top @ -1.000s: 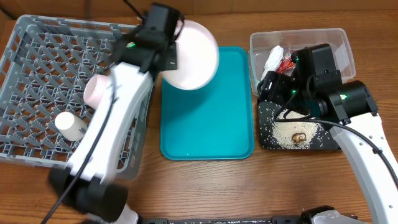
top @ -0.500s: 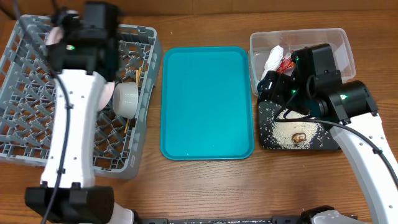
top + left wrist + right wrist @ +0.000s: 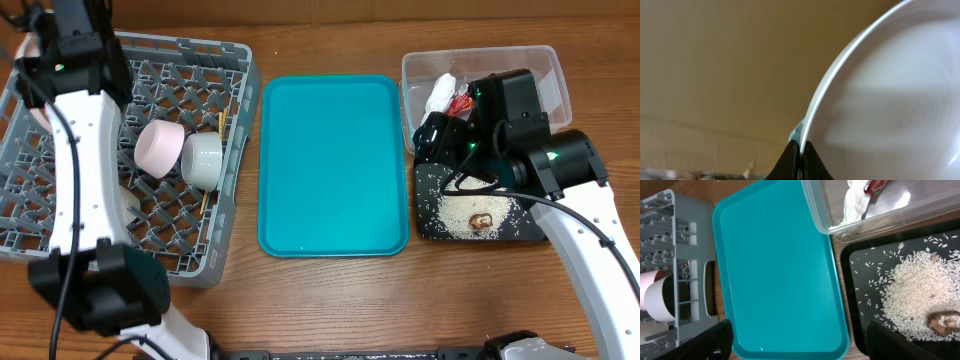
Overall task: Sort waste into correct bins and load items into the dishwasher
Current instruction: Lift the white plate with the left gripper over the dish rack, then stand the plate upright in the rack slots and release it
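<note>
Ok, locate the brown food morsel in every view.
Overhead: brown morsel lower right, on the rice in the black tray.
Left wrist: not in it; just the pink plate.
Right wrist: bottom right corner.
Shared landmark: teal tray, left of the morsel in both.

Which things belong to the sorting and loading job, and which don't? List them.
Job: plate, bowl, pink dish, chopsticks, dish rack, clear tub, black tray, rice, morsel, napkin, wrapper.
Lying about: teal tray.
</note>
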Robot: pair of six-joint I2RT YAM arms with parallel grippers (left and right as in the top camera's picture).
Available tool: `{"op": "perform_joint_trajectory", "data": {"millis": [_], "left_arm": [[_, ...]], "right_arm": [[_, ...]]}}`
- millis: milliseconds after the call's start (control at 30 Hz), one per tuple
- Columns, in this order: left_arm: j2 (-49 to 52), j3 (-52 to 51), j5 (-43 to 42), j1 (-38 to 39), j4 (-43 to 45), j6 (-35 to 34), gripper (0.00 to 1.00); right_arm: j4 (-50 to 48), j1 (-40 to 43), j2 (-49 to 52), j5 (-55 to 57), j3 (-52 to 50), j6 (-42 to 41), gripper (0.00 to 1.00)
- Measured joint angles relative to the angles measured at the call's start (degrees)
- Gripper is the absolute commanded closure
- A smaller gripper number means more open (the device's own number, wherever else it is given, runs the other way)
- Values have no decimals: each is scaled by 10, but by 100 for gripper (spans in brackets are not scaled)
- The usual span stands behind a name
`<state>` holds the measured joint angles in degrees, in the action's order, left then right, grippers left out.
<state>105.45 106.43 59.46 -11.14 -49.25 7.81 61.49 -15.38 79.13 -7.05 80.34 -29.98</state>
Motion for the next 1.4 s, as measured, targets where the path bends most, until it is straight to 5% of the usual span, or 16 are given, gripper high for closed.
{"op": "perform_joint_trajectory", "data": {"millis": [367, 567, 633, 667, 1000, 1167, 1267, 1333, 1400], "left_arm": [[70, -1, -14, -2, 33, 122, 96], [85, -1, -21, -2, 35, 134, 84], [90, -1, -23, -2, 34, 134, 68], [90, -1, -22, 0, 34, 134, 45], [72, -1, -7, 68, 18, 117, 32], [-4, -1, -76, 137, -41, 69, 30], [-71, -1, -145, 165, -86, 28, 23], [-119, -1, -200, 166, -124, 2, 4], [-169, -1, -255, 163, -157, -22, 0]], "right_arm": [[-3, 0, 0, 17, 0, 0, 15], [-4, 0, 0, 21, 0, 0, 15], [-4, 0, 0, 22, 0, 0, 15], [-4, 0, 0, 22, 0, 0, 15], [-4, 0, 0, 22, 0, 0, 18], [-5, 0, 0, 24, 0, 12, 20], [-8, 0, -7, 24, 0, 34, 20], [-14, 0, -25, 24, 0, 49, 18], [-20, 0, -53, 23, 0, 58, 16]]}}
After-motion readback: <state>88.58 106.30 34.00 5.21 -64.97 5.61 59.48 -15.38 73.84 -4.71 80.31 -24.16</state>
